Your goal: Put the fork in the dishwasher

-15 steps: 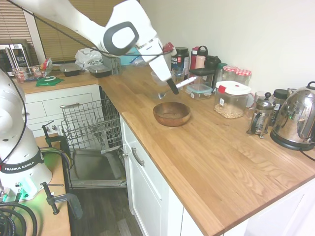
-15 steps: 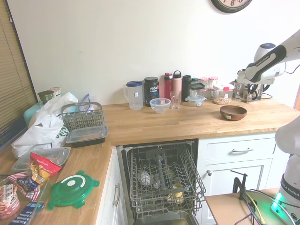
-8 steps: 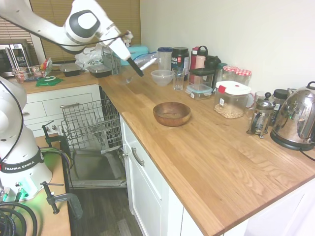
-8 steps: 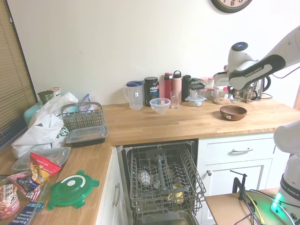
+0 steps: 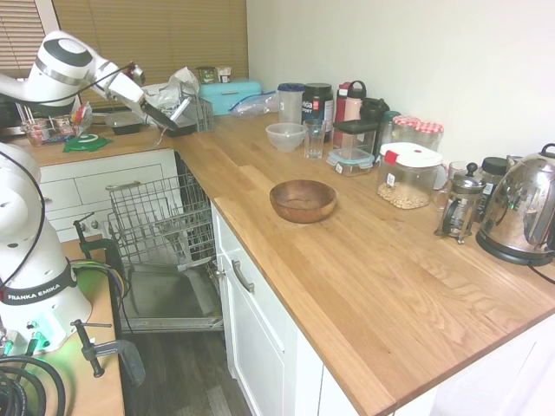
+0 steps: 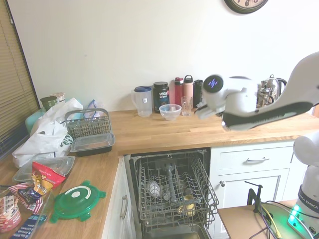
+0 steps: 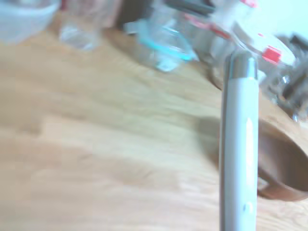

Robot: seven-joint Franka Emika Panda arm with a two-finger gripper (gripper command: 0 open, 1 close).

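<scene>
Smooth pale metal fork (image 7: 238,144) handle seen in wrist view and first exterior view, gripper (image 5: 165,119) clamped on it above grey wire-racked dishwasher (image 6: 172,191), round wooden bowl (image 5: 303,200) apart.

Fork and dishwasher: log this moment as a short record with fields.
fork: held in the air by the gripper, above counter level
gripper: shut on the fork
dishwasher: door down, wire rack pulled out
fork in rack: not yet
wooden bowl: on the counter, far from the gripper
</scene>
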